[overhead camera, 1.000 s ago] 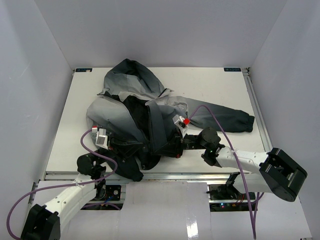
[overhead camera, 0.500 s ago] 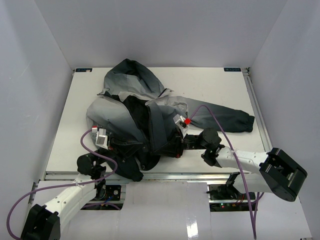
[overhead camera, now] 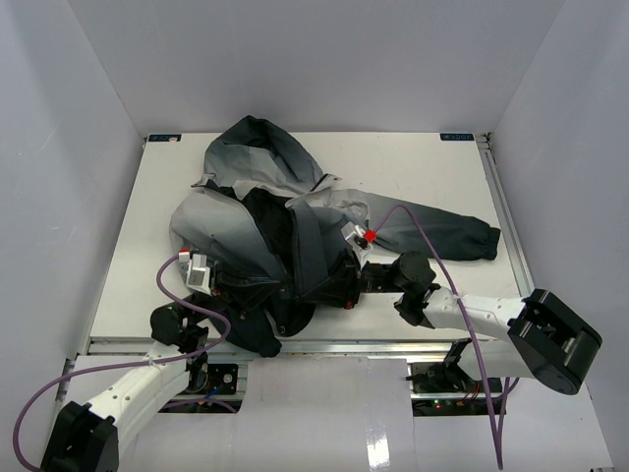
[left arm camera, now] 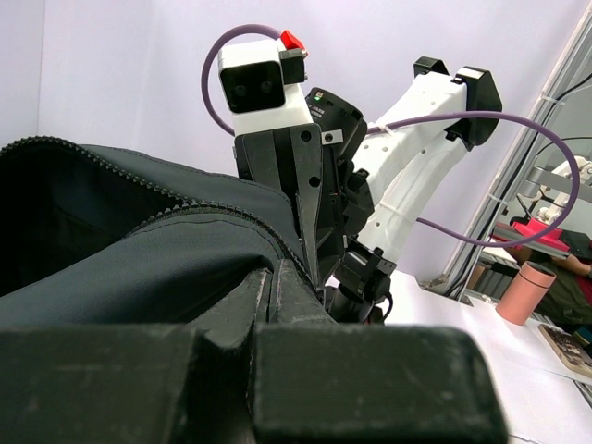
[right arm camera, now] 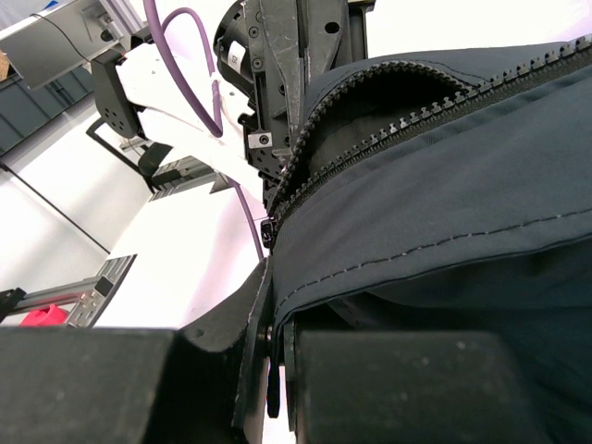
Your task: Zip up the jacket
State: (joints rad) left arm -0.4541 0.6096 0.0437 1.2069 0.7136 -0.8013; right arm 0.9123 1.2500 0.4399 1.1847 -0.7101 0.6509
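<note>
1. Jaws on your left gripper (left arm camera: 274, 282) are pressed together on a fold of the jacket (overhead camera: 257, 234). They pinch dark fabric just below a run of zipper teeth (left arm camera: 139, 180).
2. Your right gripper (right arm camera: 274, 287) is clamped just as tightly, with the stitched hem of the same dark panel caught between its fingers.
3. You hold the jacket at its near edge with both grippers, which face each other close together. The left comes in from the left and the right from the right. Each wrist view shows the other gripper's head just across the cloth.
4. Your left arm rises from its base at the bottom left and bends at an elbow beside the near edge of the table (overhead camera: 432, 177). From there it reaches low to the right, with its wrist camera over the grey part of the jacket.
5. Your right arm lies low along the near edge. Its forearm points left and its wrist is turned so the fingers enter the dark folds from the side.
6. You will find the jacket crumpled in the middle of the table. The hood (overhead camera: 260, 147) lies toward the far side, and one sleeve (overhead camera: 442, 234) stretches to the right with its cuff flat on the white surface.
7. Your right wrist view shows the front open, with two rows of teeth spreading apart. They run together at a point just above your right fingers, but you cannot tell whether a slider sits there.
</note>
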